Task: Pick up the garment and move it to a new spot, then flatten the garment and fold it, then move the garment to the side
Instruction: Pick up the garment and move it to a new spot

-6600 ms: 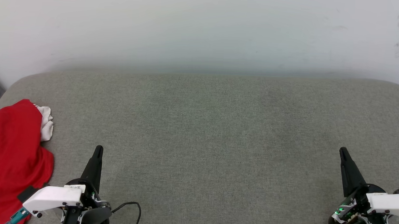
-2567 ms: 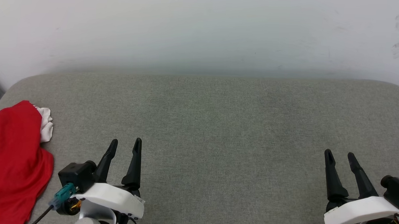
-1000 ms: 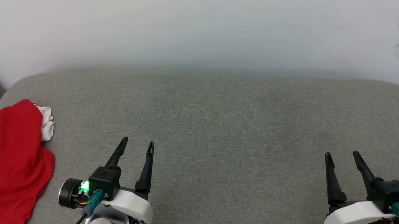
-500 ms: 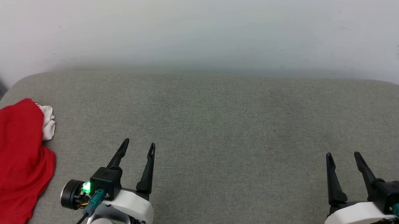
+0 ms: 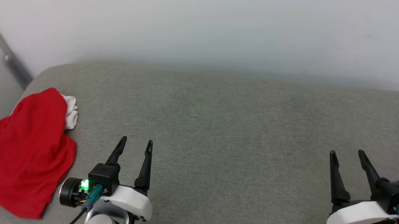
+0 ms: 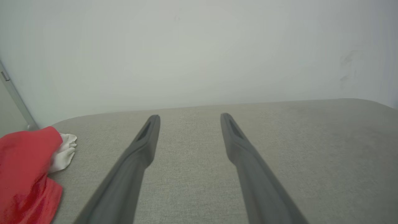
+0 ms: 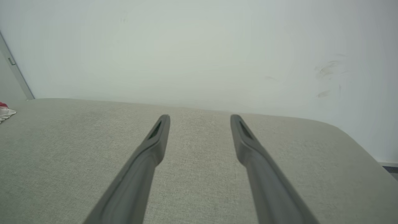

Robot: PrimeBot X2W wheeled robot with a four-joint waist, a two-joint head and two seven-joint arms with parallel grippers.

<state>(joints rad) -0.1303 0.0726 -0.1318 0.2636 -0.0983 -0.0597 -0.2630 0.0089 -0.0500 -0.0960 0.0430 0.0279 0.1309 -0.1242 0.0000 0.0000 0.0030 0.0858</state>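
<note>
The garment (image 5: 29,151) lies crumpled at the far left of the grey cushioned surface (image 5: 219,126), bright red with a bit of white trim at its far edge. In the left wrist view the garment (image 6: 21,174) sits at the lower left. A sliver of the garment (image 7: 3,110) shows at the left edge of the right wrist view. My left gripper (image 5: 136,143) hovers open to the right of the garment, apart from it, with nothing between its fingers. My right gripper (image 5: 347,153) stands open and empty near the front right.
A pale wall (image 5: 203,28) rises behind the surface. A grey metal strip (image 5: 10,58) runs down the wall at the far left. The surface's left edge passes just beside the garment.
The whole head view has shifted right, so the camera has turned left and more of the garment shows. Both grippers stay open and move left with the camera.
</note>
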